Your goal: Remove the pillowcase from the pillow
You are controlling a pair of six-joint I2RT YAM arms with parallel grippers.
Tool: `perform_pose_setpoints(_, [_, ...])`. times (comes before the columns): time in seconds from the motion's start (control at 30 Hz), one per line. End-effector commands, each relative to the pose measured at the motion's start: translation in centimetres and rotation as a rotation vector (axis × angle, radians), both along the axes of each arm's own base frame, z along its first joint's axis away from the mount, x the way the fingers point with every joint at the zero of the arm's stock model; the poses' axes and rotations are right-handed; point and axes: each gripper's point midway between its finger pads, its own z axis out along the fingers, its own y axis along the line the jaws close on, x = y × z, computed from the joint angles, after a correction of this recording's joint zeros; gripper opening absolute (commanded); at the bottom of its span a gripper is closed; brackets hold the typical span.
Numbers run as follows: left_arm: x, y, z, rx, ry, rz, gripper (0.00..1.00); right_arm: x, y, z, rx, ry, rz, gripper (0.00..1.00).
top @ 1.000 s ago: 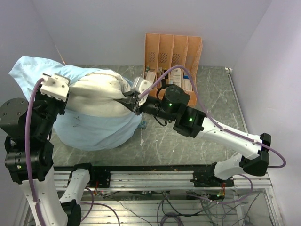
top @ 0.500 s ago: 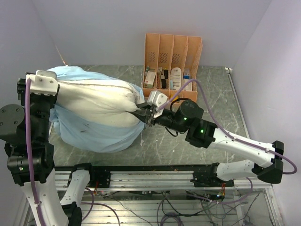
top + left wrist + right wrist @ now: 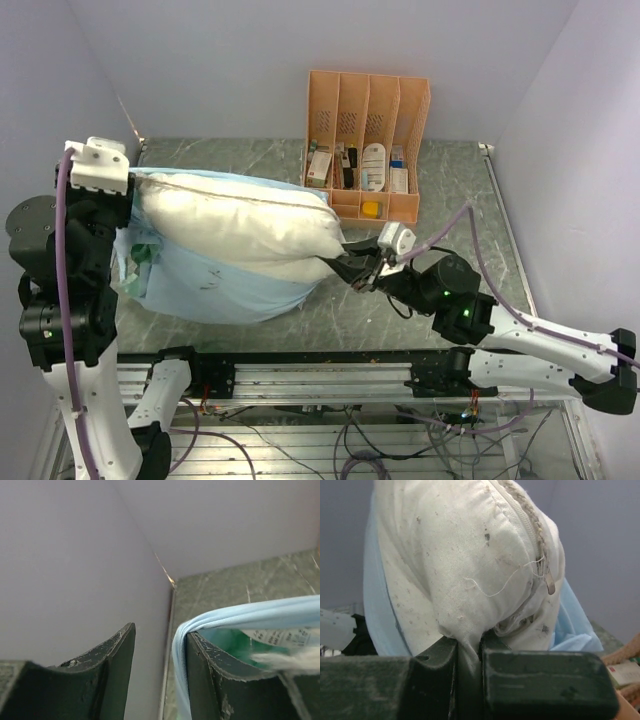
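Overhead, you are looking down at a grey marbled tabletop (image 3: pixel 450 190) with an orange file rack (image 3: pixel 368 140) standing at its far edge.

The pillow (image 3: pixel 240 225) is hanging lengthwise over the left and middle of the tabletop, off-white and plump. Most of it is showing bare. The pillowcase (image 3: pixel 210 290) is lying under it and along its near side, with the plain light blue face showing. It is gathering around the pillow's left end, where a bit of mint-green is showing at the bunched left edge.

Your right pincer (image 3: pixel 350 268) is reaching in from the right, high over the tabletop. It is clamping the pillow's right corner. From the right wrist, the right pincer (image 3: pixel 469 650) is standing nearly closed, with a fold of speckled white fabric squeezed between the two fingers. A zip (image 3: pixel 520 510) is running along the pillow's edge above, and light blue cloth is showing behind on both sides.

Your left pincer (image 3: pixel 159 645) is sitting at the tabletop's far left corner, next to the wall. Its jaws are standing partly apart. The pillowcase's blue hem (image 3: pixel 240 617) is draping over one finger and running down its inner face. The other finger (image 3: pixel 122 650) is standing clear of the cloth, so nothing is being pinched.
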Motion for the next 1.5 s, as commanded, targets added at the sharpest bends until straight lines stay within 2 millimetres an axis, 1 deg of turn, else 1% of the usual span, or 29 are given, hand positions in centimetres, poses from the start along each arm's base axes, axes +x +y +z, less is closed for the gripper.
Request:
perform_pose_setpoints(0.0, [0.6,0.2,-4.1,-0.052,0.133,0.016,0.52,4.3,-4.1,-2.3,0.019,0.110,-0.301,0.00])
perform_pose_setpoints(0.1, [0.5,-0.4,-8.0,-0.069,0.217,-0.014,0.51,6.2,-5.7,-2.3,0.025,0.138,-0.441,0.00])
perform_pose_setpoints(0.2, [-0.1,-0.9,-11.6,-0.068,0.291,-0.040,0.51,8.3,-6.9,-1.2,0.027,0.155,-0.581,0.00])
perform_pose_setpoints(0.23, [-0.4,-0.9,-12.7,-0.059,0.314,-0.047,0.51,8.9,-7.1,-0.3,0.036,0.153,-0.605,0.00])
perform_pose_setpoints(0.27, [-0.5,-0.9,-14.0,-0.049,0.342,-0.050,0.51,9.6,-7.4,1.2,0.060,0.150,-0.629,0.00])
perform_pose_setpoints(0.3, [-0.7,-1.0,-15.0,-0.041,0.363,-0.055,0.51,10.3,-7.4,2.2,0.071,0.146,-0.638,0.00])
perform_pose_setpoints(0.33, [-0.9,-1.0,-15.9,-0.031,0.383,-0.062,0.52,10.8,-7.4,3.9,0.097,0.141,-0.645,0.00])
perform_pose_setpoints(0.37, [-1.3,-1.2,-16.7,-0.021,0.399,-0.074,0.53,11.6,-7.3,5.1,0.112,0.138,-0.655,0.00])
perform_pose_setpoints(0.4, [-1.5,-1.3,-17.4,-0.013,0.419,-0.084,0.56,12.1,-7.1,6.5,0.130,0.130,-0.656,0.00])
perform_pose_setpoints(0.43, [-1.7,-1.4,-17.8,-0.003,0.430,-0.095,0.60,12.6,-6.7,7.9,0.143,0.118,-0.654,0.00])
perform_pose_setpoints(0.47, [-1.8,-1.5,-17.8,0.006,0.435,-0.102,0.67,13.0,-6.2,9.1,0.147,0.103,-0.651,0.00])
perform_pose_setpoints(0.5, [-1.9,-1.5,-17.6,0.015,0.433,-0.105,0.73,13.4,-5.6,10.4,0.155,0.090,-0.648,0.00])
perform_pose_setpoints(0.53, [-2.0,-1.5,-16.9,0.022,0.419,-0.108,0.77,13.9,-4.7,10.9,0.145,0.082,-0.644,0.00])
perform_pose_setpoints(0.57, [-2.0,-1.6,-15.7,0.027,0.394,-0.109,0.80,14.1,-3.9,11.9,0.148,0.073,-0.630,0.00])
perform_pose_setpoints(0.6, [-2.1,-1.7,-14.2,0.030,0.360,-0.111,0.82,14.3,-3.3,12.9,0.154,0.064,-0.619,0.00])
perform_pose_setpoints(0.7, [-2.7,-2.4,-9.2,0.027,0.264,-0.143,0.86,14.9,-1.6,14.8,0.160,0.050,-0.591,0.00])
perform_pose_setpoints(0.73, [-3.1,-2.8,-7.2,0.025,0.226,-0.157,0.87,14.9,-1.1,15.3,0.165,0.049,-0.578,0.00])
perform_pose_setpoints(0.77, [-3.9,-3.2,-4.6,0.030,0.173,-0.173,0.87,14.8,-0.6,16.1,0.173,0.046,-0.559,0.00])
perform_pose_setpoints(0.8, [-4.3,-3.5,-3.1,0.033,0.145,-0.185,0.88,15.0,-0.2,15.9,0.165,0.050,-0.555,0.00])
perform_pose_setpoints(0.83, [-4.8,-3.8,-1.6,0.038,0.121,-0.196,0.88,15.0,0.1,16.5,0.176,0.050,-0.547,0.00])
perform_pose_setpoints(0.9, [-5.7,-4.3,0.6,0.053,0.078,-0.217,0.89,15.1,0.3,16.9,0.185,0.050,-0.555,0.00])
perform_pose_setpoints(0.97, [-6.2,-4.3,2.1,0.065,0.050,-0.214,0.89,15.3,-0.2,17.7,0.202,0.046,-0.579,0.00])
perform_pose_setpoints(1.07, [-6.6,-3.4,3.7,0.061,0.000,-0.160,0.89,15.4,-1.7,19.3,0.252,0.038,-0.631,0.00])
perform_pose_setpoints(1.13, [-6.8,-3.8,4.4,0.069,-0.026,-0.180,0.89,15.1,-1.6,20.1,0.263,0.023,-0.608,0.00])
perform_pose_setpoints(1.17, [-6.8,-4.2,4.7,0.075,-0.035,-0.203,0.89,14.8,-0.9,20.4,0.256,0.014,-0.575,0.00])
perform_pose_setpoints(1.27, [-6.7,-6.0,5.8,0.055,-0.059,-0.299,0.90,13.5,2.3,20.5,0.206,-0.018,-0.475,0.00])
perform_pose_setpoints(1.3, [-6.5,-6.7,6.1,0.029,-0.060,-0.335,0.91,12.9,3.2,20.9,0.196,-0.036,-0.456,0.00])
perform_pose_setpoints(1.4, [-5.0,-8.5,6.5,-0.056,-0.032,-0.438,0.91,11.2,6.6,20.9,0.151,-0.084,-0.403,0.00])
perform_pose_setpoints(1.47, [-3.8,-9.6,7.5,-0.101,-0.053,-0.503,0.91,10.4,8.7,20.9,0.110,-0.115,-0.387,0.00])
